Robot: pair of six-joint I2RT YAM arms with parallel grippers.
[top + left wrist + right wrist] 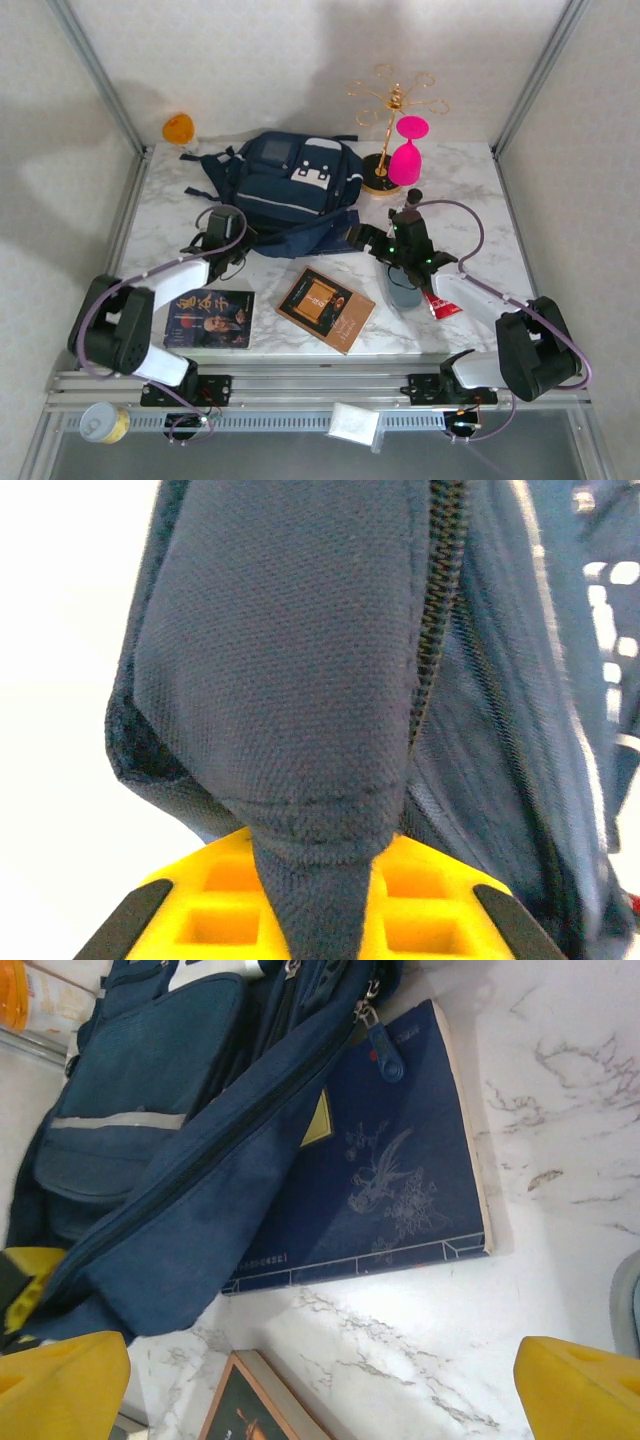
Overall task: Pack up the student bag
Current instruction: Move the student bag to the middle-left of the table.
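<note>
Left wrist view: the left gripper is clamped on a fold of navy fabric beside the zip of the student bag. The bag lies at the rear centre of the marble table. Step in hand, by judgement: shifting the bag by this fold. The next move calls for a short pull on the fold, then letting go. The left arm reaches low and forward to the bag's near-left side. The right gripper hovers with jaws wide apart, holding nothing, above a blue book partly covered by bag fabric.
</note>
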